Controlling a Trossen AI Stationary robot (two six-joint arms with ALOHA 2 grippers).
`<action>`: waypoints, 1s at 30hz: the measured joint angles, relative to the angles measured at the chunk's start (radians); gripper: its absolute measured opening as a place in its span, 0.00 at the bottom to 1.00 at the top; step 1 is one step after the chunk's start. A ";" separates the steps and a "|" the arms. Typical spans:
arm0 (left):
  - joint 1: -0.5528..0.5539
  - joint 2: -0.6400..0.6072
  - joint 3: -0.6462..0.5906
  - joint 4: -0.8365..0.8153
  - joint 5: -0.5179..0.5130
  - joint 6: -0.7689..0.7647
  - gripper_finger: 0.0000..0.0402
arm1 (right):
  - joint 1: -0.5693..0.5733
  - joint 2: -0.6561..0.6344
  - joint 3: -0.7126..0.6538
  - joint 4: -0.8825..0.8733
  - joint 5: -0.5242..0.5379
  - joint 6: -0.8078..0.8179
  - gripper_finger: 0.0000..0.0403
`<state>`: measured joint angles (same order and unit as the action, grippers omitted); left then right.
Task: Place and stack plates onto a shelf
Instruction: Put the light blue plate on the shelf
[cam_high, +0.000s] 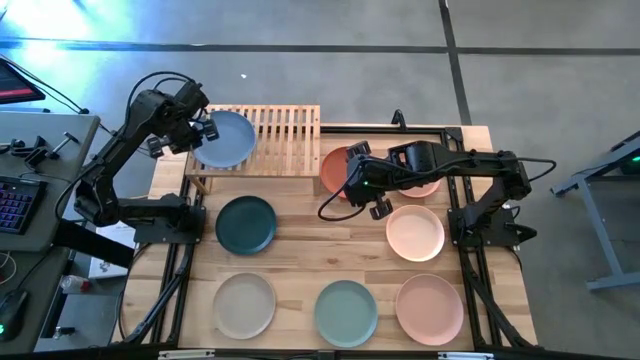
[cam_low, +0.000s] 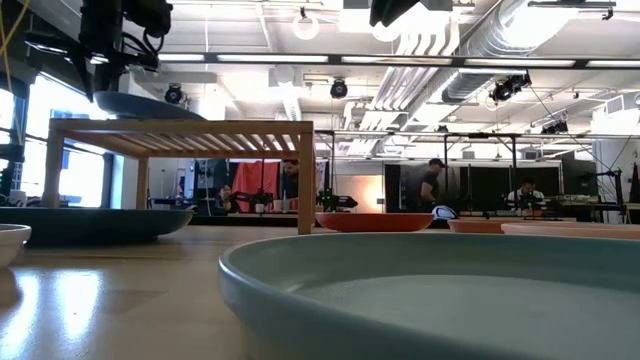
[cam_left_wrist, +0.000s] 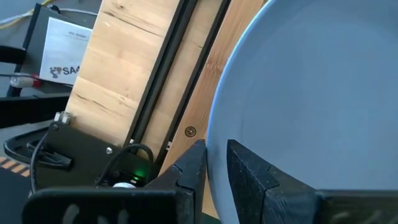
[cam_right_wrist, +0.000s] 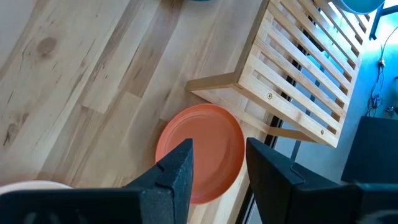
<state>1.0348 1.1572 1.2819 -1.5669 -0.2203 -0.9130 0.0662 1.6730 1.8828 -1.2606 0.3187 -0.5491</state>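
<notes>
A blue plate (cam_high: 222, 140) is held tilted over the left end of the slatted wooden shelf (cam_high: 285, 135) and juts over its left edge. In the low view the blue plate's left side is raised off the shelf top (cam_low: 200, 128). My left gripper (cam_left_wrist: 216, 163) points down at the plate's left rim, open by a narrow gap, one finger over the plate's inside and one outside. My right gripper (cam_right_wrist: 221, 171) hangs open above the terracotta plate (cam_right_wrist: 205, 146), which lies flat on the table by the shelf's right leg, and it touches nothing. My left gripper stands astride the blue plate's left rim (cam_left_wrist: 214, 140) from above, one finger (cam_left_wrist: 245, 168) over the plate's inner face and the other (cam_left_wrist: 193, 168) outside it. The fingers grip the rim. The plate is held over the shelf.
On the table lie a dark teal plate (cam_high: 246, 224), a beige plate (cam_high: 243, 305), a sage green plate (cam_high: 346, 312) and peach plates (cam_high: 415, 232) (cam_high: 430, 308), with another under my right arm (cam_high: 428, 186). The shelf's right half is bare slats.
</notes>
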 joint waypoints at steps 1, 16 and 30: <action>0.000 0.000 0.000 0.000 0.000 0.009 0.14 | 0.000 0.000 0.000 0.000 0.000 0.000 0.31; 0.000 -0.001 0.000 0.001 0.084 0.106 0.14 | 0.000 0.000 0.000 0.000 0.000 0.000 0.31; 0.000 -0.001 0.000 0.016 0.081 0.076 0.23 | 0.000 0.000 0.000 -0.004 0.000 0.054 0.31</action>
<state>1.0348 1.1564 1.2819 -1.5510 -0.1393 -0.8369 0.0665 1.6730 1.8828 -1.2648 0.3187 -0.4954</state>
